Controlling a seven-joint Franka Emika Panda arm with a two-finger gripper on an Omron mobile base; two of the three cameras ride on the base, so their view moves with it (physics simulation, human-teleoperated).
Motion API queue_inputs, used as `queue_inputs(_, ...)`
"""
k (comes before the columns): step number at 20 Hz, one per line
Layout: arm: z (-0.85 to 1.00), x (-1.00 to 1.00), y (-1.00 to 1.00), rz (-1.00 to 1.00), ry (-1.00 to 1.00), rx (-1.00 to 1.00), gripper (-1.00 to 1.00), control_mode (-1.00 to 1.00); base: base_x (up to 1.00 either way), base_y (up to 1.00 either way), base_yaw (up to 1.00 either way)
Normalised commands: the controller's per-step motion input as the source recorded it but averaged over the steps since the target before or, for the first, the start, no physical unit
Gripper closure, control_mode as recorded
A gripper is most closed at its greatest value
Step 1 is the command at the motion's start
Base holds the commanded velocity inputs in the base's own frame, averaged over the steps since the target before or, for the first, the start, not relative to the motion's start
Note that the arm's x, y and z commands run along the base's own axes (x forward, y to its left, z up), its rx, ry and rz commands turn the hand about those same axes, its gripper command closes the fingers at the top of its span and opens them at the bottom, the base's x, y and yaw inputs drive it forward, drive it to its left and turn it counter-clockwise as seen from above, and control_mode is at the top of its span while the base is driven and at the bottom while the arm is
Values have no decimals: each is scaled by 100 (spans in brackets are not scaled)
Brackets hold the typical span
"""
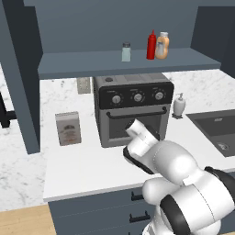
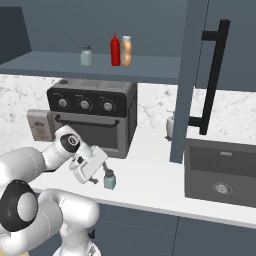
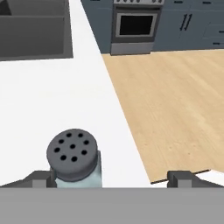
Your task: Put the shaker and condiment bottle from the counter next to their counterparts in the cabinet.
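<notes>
The shaker [image 2: 109,180] [image 3: 74,155], pale teal with a grey holed cap, stands upright on the counter [image 2: 150,185] near its front edge. My gripper [image 2: 100,174] [image 3: 111,179] is open and low beside it. In the hand view the shaker sits between the fingertips, close to the left one [image 3: 41,178]. On the cabinet shelf [image 1: 92,62] the red condiment bottle [image 1: 151,45] [image 2: 115,50] stands against the orange white-capped bottle [image 1: 162,46] [image 2: 126,51]. A paler shaker [image 1: 126,52] [image 2: 86,55] stands a little to their left.
A dark toaster oven [image 1: 133,108] stands on the counter just behind my arm. A small box [image 1: 68,128] is to its left, a soap dispenser [image 1: 179,104] and a sink [image 1: 215,128] to its right. An open cabinet door [image 2: 192,75] with a black handle hangs over the counter.
</notes>
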Motion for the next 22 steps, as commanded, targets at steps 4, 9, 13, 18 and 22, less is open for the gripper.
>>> queue_inputs(4,0,5,-4,0,5,0,-100,-100,0,0,0)
queue_inputs(9,0,7,-8,0,4,0,-100,-100,0,0,0)
queue_inputs(13,0,12,-1,0,3,0,-100,-100,0,0,0)
queue_inputs(18,0,17,0,0,4,0,-100,-100,0,0,0)
queue_inputs(22,-1,13,-8,0,4,0,-100,-100,0,0,0)
